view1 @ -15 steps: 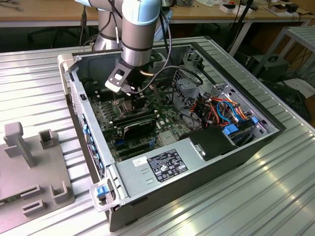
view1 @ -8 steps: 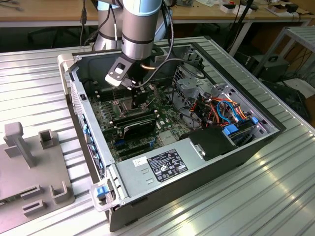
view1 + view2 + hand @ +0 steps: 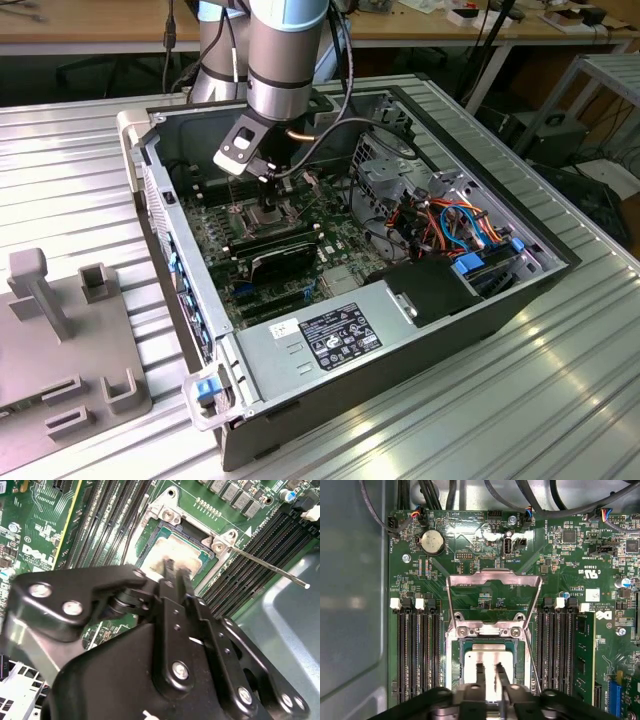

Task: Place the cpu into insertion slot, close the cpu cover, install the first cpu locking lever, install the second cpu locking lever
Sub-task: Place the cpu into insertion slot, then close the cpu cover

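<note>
Exterior view: gripper (image 3: 263,198) lowered into open computer case (image 3: 420,330). First wrist view: cpu (image 3: 487,660) seated in insertion slot (image 3: 455,665); cpu cover (image 3: 493,578) swung up; fingertips (image 3: 480,672) slightly apart above the cpu, gripping nothing. Second wrist view: locking lever (image 3: 270,568) raised, unlatched beside the slot.

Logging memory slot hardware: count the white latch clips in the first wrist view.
4. Two clips at the slot ends on one side of the open cpu cover, two on the other; the gripper may hide more.
</note>
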